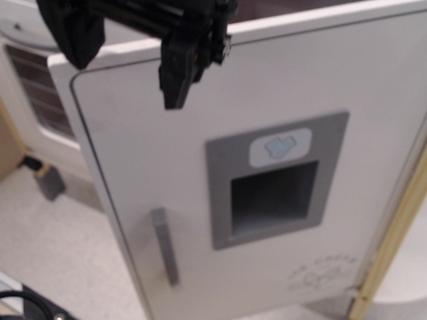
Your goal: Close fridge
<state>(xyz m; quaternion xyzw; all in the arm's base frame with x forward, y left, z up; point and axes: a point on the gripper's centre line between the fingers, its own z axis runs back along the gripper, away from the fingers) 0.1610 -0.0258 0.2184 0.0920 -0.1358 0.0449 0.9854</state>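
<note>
The tall white toy fridge door, with its grey recessed dispenser panel and grey vertical bar handle, fills the frame. The black gripper hangs at its top edge; whether its jaws are spread cannot be told.

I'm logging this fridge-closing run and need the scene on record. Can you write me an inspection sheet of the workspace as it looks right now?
Surface: pale speckled floor, lower left.
Job's things: fridge door, white, not fully shut; dark gap shows above its top edge. Grey dispenser panel and grey bar handle face the camera.
Clutter: small grey block on the floor at left.
Gripper: gripper, black, at the door's top edge; blur hides whether it is open.
Cables: black cable, bottom left corner.
Surroundings: white oven door behind at left; wooden post at right.
</note>
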